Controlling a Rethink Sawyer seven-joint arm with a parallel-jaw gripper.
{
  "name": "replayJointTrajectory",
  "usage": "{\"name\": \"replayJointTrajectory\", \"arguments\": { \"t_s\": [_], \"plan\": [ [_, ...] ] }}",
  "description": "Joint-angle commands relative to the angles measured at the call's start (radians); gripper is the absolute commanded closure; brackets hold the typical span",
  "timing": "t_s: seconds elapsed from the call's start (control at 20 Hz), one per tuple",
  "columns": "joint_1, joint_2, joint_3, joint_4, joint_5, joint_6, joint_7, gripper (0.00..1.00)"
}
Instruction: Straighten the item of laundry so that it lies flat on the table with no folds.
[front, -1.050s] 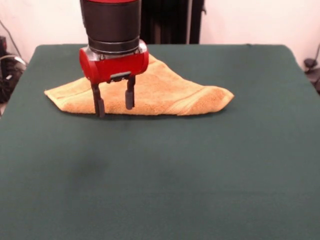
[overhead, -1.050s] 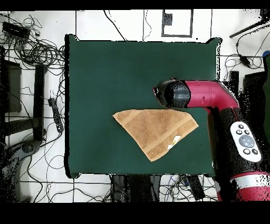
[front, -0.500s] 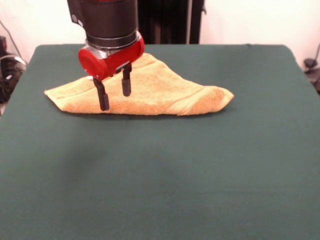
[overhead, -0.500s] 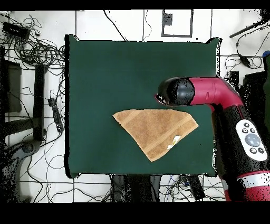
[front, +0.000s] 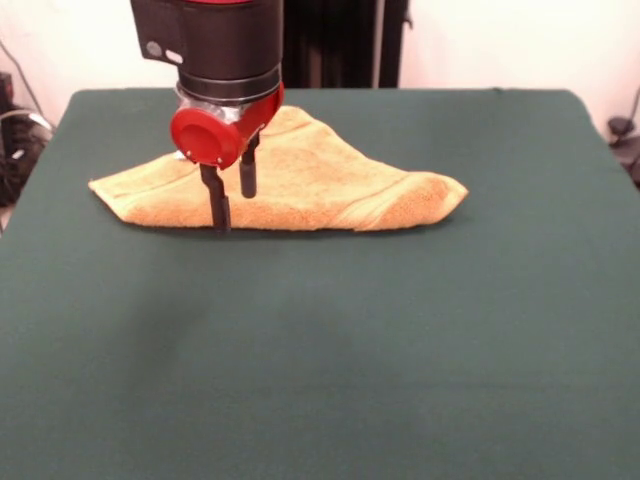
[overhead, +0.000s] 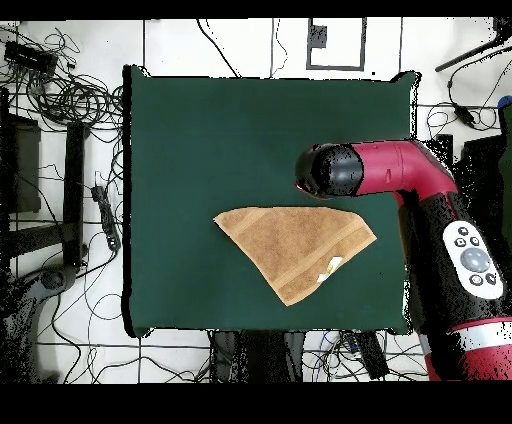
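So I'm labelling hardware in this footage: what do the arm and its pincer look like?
The arm is glossy red with black sections and a grey button pad. Its wrist is a black cylinder ending in a red rounded housing. The pincer has two thin dark straight fingers.

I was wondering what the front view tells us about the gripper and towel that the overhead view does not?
Only the front view shows the gripper with its fingers open over the towel's near edge, and the towel's raised, doubled-over bulk. Only the overhead view shows the white tag and the towel's triangular outline. Both show the folded orange-tan towel on the green table.
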Motion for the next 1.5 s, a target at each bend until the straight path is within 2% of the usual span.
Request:
{"name": "replayJointTrajectory", "arguments": {
  "t_s": [0.05,0.3,0.45,0.55,1.05,1.2,1.25,1.3,1.5],
  "plan": [
    [0.040,0.082,0.086,-0.011,-0.058,0.041,-0.261,0.00],
    [0.060,0.102,0.066,-0.037,-0.083,0.056,-0.243,0.00],
    [0.024,0.142,0.117,-0.009,-0.047,0.004,-0.258,0.00],
    [0.028,0.143,0.115,0.004,-0.057,-0.033,-0.223,0.00],
    [0.073,0.136,0.070,-0.033,-0.083,-0.018,-0.131,0.00],
    [0.059,0.141,0.098,-0.033,-0.065,-0.001,-0.185,0.00],
    [0.063,0.147,0.099,-0.041,-0.054,0.042,-0.207,0.00],
    [0.064,0.171,0.105,-0.055,-0.048,0.111,-0.281,0.00],
    [0.034,0.178,0.113,-0.065,-0.035,0.205,-0.386,0.00]
  ]
}}
